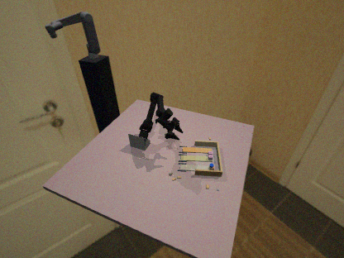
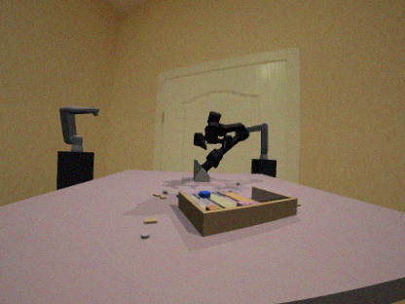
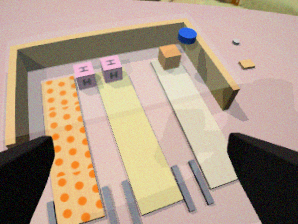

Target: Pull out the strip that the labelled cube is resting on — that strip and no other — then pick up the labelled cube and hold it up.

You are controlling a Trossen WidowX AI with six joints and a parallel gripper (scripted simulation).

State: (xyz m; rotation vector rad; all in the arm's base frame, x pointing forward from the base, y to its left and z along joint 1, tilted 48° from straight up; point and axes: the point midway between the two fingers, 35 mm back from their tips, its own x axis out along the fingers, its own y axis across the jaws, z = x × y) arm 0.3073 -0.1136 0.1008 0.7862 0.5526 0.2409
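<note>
Two pink cubes marked H are in the wrist view. One pink cube [image 3: 111,69] [image 1: 210,156] rests on the far end of the plain yellow strip [image 3: 137,155] [image 1: 194,158]. The other pink cube [image 3: 84,75] [image 1: 210,153] stands beside the orange-dotted strip [image 3: 70,147] [image 1: 196,150]; whether it touches that strip is unclear. An unmarked orange cube [image 3: 170,57] is at the far end of the whitish strip [image 3: 192,117] [image 1: 190,168]. My gripper [image 3: 142,144] [image 1: 180,136] is open and empty, above the table before the strips' near ends.
A low wooden wall [image 3: 97,43] [image 1: 220,159] [image 2: 250,216] encloses the far ends on three sides. A blue disc [image 3: 187,35] [image 2: 204,194] is at its corner. Grey rails [image 3: 183,188] [image 3: 201,182] flank the near strip ends. Small scraps [image 3: 247,64] [image 2: 150,221] lie outside.
</note>
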